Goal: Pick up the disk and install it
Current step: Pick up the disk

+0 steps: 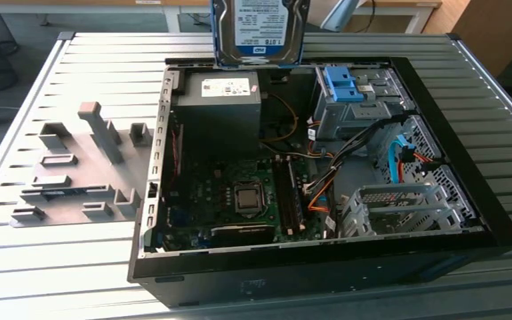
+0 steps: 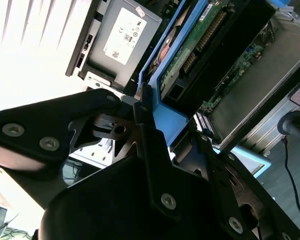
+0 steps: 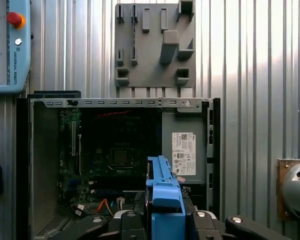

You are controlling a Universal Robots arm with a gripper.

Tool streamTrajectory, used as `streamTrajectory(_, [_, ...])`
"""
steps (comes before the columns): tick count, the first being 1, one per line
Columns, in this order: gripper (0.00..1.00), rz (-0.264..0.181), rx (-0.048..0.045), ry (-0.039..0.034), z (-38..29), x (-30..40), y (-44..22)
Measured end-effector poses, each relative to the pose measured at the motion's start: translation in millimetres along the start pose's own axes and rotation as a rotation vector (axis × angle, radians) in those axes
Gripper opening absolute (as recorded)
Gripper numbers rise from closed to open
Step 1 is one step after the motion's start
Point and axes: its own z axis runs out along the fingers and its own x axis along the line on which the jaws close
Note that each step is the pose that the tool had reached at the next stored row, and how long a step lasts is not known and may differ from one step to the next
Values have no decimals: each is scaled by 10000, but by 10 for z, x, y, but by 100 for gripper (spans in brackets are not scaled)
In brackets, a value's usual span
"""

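The disk is being held upright above the open computer case, claw clamped on its blue frame; it is being judged rigid, weighty, shock-sensitive, best gripped by the frame edges

So your gripper was clamped on the disk, one black finger on each side of the blue frame's end, and you could see that in both wrist views. The jaws were drawn in tight against the frame with no gap showing. The wrist pointed pretty much straight down, with the disk held on edge below it, running out in line with the fingers and off the surface.
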Motion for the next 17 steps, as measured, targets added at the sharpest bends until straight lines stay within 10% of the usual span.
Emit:
streamTrajectory(7, [37,28,0,-1,2,122,-32])
streamTrajectory(17, [37,28,-1,1,-1,140,-286])
